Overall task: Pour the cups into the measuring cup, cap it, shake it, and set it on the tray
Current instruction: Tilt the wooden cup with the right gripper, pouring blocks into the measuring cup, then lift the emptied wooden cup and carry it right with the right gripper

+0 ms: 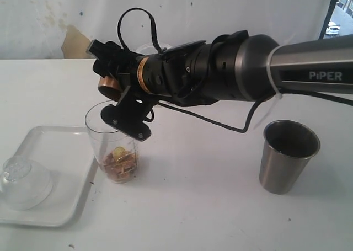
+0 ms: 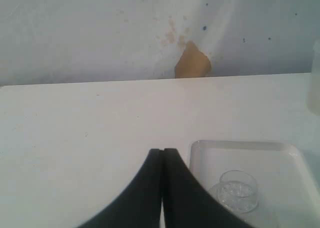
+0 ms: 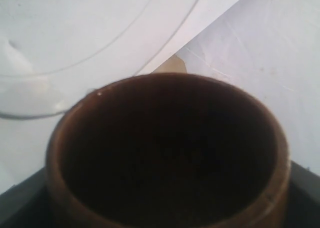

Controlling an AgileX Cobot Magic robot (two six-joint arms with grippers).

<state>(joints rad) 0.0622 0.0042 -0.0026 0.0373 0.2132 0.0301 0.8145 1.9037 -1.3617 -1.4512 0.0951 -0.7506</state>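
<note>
My right gripper (image 1: 112, 86) reaches across to the left and is shut on the small brown wooden cup (image 1: 108, 84), tipped on its side just above the measuring cup (image 1: 113, 146). That clear cup stands upright beside the tray (image 1: 55, 146) and holds brown and gold pieces at its bottom. In the right wrist view the wooden cup's (image 3: 167, 153) dark mouth fills the frame, with the measuring cup's clear rim (image 3: 125, 35) beyond it. The steel cup (image 1: 288, 156) stands upright to the right. My left gripper (image 2: 162, 154) is shut on nothing, held up high above the table.
A clear domed lid (image 1: 22, 182) lies on the tray's near left part; the left wrist view shows the lid (image 2: 237, 190) too. A pale translucent rim (image 1: 146, 47) peeks out behind the right arm. A white wall closes the table's far side.
</note>
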